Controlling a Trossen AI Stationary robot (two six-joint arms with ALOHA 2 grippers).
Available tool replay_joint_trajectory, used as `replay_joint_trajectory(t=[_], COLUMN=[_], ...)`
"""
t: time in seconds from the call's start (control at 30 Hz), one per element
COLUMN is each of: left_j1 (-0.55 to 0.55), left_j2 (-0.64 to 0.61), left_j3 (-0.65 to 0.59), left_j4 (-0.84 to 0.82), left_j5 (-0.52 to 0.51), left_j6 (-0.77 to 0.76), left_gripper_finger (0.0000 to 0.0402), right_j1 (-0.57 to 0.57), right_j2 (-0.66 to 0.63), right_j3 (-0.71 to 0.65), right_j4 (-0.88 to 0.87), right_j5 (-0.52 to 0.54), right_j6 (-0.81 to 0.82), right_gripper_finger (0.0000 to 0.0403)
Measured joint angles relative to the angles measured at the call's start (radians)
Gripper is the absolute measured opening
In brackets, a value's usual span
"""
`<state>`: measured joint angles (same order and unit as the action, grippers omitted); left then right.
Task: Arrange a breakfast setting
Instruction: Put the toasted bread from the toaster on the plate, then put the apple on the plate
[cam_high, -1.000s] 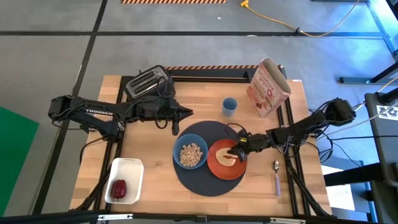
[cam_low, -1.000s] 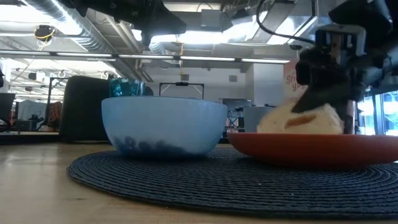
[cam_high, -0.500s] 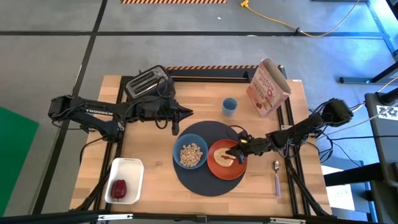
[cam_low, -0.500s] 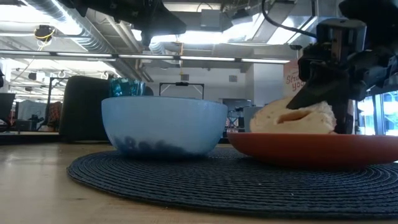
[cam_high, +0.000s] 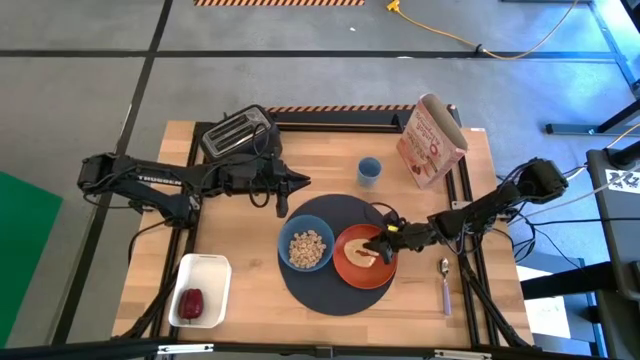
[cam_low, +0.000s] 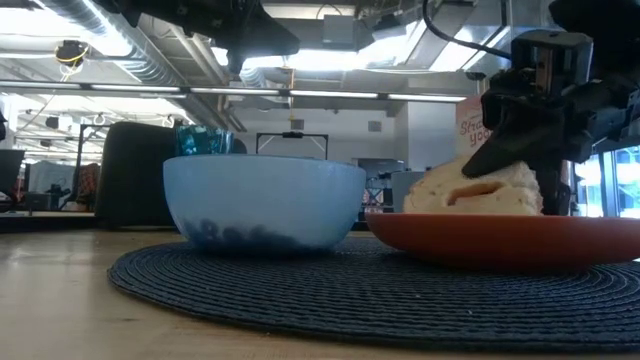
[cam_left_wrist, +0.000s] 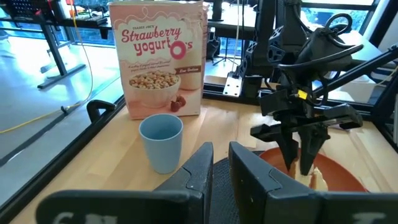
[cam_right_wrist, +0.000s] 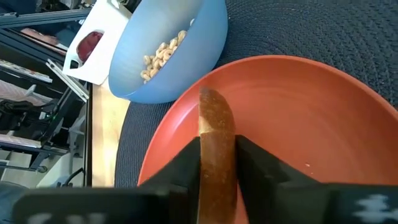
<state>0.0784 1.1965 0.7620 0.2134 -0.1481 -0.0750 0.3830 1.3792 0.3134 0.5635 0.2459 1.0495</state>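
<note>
One bread (cam_right_wrist: 216, 134) pinched on edge by right gripper (cam_high: 385, 243) over plate (cam_high: 352, 270), ready for laying flat; left gripper (cam_high: 300, 181) slightly open, idle behind mat (cam_high: 325, 292).

It was a robotics lab: a wooden table (cam_high: 240, 225) stood on concrete floor (cam_high: 300, 75), with ceiling ducts (cam_low: 100, 45) and desks behind.

Overhead, table-level, two wrist views

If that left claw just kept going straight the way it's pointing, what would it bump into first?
Probably the right gripper holding the bread over the orange plate. The left gripper hangs slightly open above the table; the teal glass sits off to one side. Depth is uncertain.
</note>
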Motion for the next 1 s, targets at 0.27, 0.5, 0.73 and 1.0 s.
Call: replay_joint_trajectory(t=[0.27, 0.5, 0.73, 1.0], left_j1=[0.0, 0.0, 0.0, -0.043], left_j2=[0.0, 0.0, 0.0, -0.049], left_j3=[0.0, 0.0, 0.0, 0.02], left_j4=[-0.001, -0.019, -0.042, -0.212], left_j5=[0.0, -0.003, -0.018, -0.02], left_j6=[0.0, 0.032, 0.06, 0.087], left_gripper_finger=[0.0046, 0.0046, 0.0046, 0.0046], right_j1=[0.024, 0.023, 0.026, 0.095], right_j2=[0.0, -0.02, -0.088, -0.115], right_j3=[0.02, 0.022, 0.048, 0.23], right_j4=[-0.02, -0.012, 0.008, -0.097], right_j5=[0.014, 0.084, 0.103, 0.236], right_j6=[0.012, -0.08, -0.268, -0.693], right_gripper_finger=[0.0212, 0.0224, 0.0224, 0.0224])
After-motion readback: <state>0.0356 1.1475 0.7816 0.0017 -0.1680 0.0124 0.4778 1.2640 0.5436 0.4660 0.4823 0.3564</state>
